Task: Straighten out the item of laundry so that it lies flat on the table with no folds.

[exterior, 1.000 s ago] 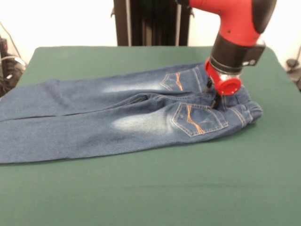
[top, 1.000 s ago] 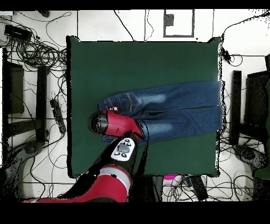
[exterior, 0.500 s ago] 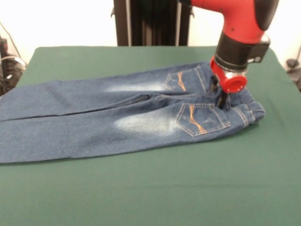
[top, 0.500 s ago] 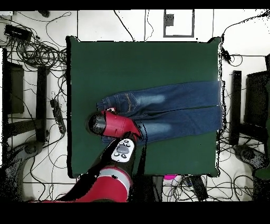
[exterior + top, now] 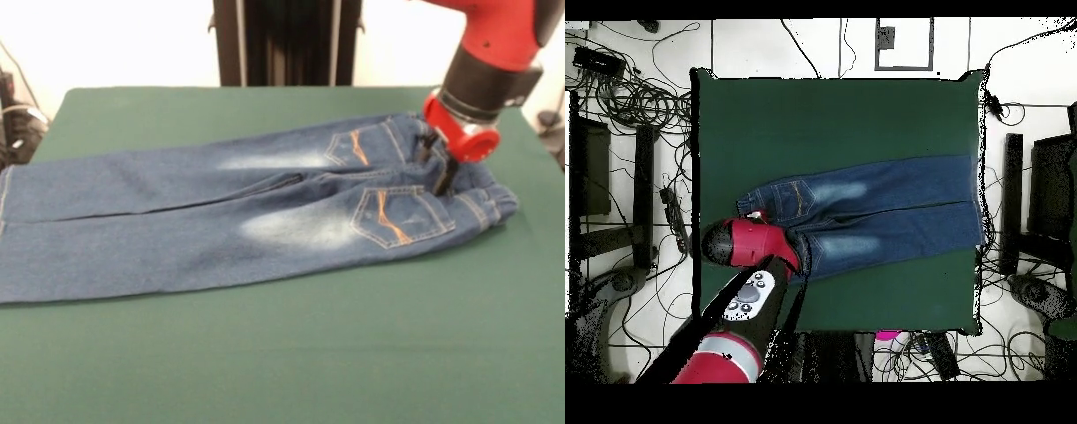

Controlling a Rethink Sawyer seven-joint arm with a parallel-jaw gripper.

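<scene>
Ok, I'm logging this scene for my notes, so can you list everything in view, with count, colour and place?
Small pair of denim jeans: one, blue with whitish faded patches and orange pocket stitching, lying lengthwise across the table's middle, pockets up, waistband under the arm.
Large rectangular cloth-covered table: one, dark green, filling most of the front view and the middle of the overhead view.
Cables: many, black, on the floor beside the table in the overhead view.
Pedestal column: one, black, behind the table's far edge in the front view.
Robot arm: one, red and black, reaching over the waistband end.
Pincer: one, black, down on the waistband; whether it grips is unclear.
</scene>
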